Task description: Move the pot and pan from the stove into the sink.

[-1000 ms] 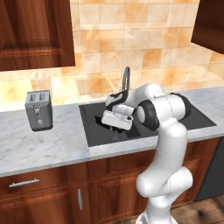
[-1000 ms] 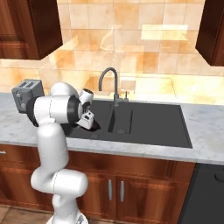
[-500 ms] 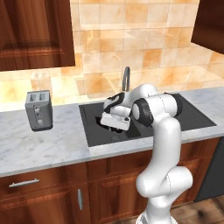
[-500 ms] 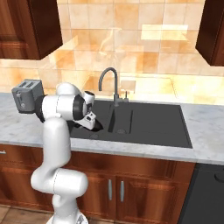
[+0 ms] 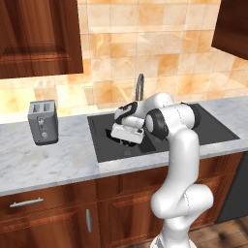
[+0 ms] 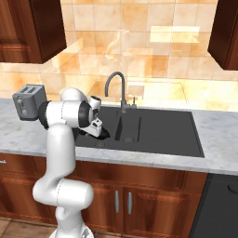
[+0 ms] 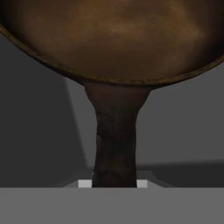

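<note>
One pan point(image 7: 118, 39) hangs low inside the sink point(image 6: 162, 135), at the left end of the dark basin, its brownish inner face and long handle close before the hand camera. The gripper point(image 5: 125, 135) reaches down into the basin there; its fingers clamp the handle. No writing is legible anywhere.

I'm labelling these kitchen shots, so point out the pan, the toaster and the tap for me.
pan point(image 7: 118, 39): hand view, on its brownish inner face.
toaster point(image 5: 43, 123): left base view, on its grey front side.
tap point(image 6: 113, 79): right base view, on the top of its curved neck.
</note>
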Tool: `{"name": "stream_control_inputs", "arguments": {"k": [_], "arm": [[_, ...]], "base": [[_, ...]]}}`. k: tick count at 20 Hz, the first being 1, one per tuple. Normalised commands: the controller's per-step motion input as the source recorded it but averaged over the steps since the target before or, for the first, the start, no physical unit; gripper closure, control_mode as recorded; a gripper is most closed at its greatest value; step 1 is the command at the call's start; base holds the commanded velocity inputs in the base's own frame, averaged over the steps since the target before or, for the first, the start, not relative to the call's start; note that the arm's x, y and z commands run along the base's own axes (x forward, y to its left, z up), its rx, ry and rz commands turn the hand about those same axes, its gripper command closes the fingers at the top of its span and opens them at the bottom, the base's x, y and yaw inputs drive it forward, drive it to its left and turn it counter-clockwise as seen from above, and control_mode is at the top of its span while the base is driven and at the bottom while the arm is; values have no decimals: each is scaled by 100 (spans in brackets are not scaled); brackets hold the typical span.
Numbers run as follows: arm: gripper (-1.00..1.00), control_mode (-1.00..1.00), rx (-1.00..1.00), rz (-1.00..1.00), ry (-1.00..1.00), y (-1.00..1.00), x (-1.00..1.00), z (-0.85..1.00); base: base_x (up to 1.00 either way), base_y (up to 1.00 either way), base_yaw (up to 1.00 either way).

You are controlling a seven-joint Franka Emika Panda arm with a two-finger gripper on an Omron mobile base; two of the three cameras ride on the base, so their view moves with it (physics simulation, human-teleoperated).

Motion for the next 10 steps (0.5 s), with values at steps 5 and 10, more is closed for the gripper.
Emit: {"name": "stream_control_inputs", "arguments": {"k": [5,10], "arm": [[-100,-100,0,-3,0,0,1,11],[-100,-100,0,-3,1,3,2,40]], "base": [[0,0,0],[0,0,0]]}}
